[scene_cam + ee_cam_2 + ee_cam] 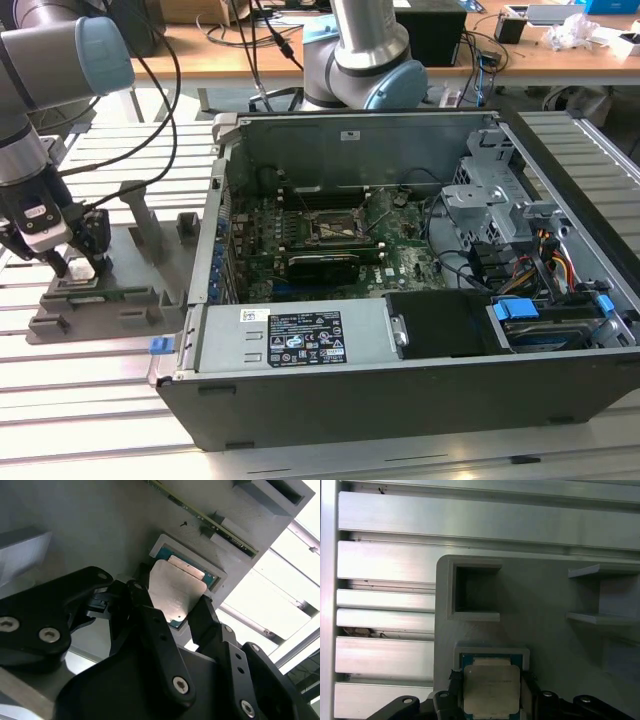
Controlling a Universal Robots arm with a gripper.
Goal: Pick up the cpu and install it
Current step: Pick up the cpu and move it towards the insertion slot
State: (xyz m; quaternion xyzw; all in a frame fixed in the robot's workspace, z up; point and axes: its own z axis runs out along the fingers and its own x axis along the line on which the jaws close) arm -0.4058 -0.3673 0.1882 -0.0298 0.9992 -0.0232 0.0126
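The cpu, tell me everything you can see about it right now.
The cpu is a small flat square chip with a dull silver metal top, rounded at the corners, and a thin green rim. It lies flat in a shallow square recess of the grey holder. The gripper straddles it on two opposite sides; whether it presses on the chip cannot be told.

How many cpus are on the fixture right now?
1. The cpu lies in a square recess of the grey fixture, right at the end effector in the first wrist view. Others could be hidden where the arm covers the fixture.
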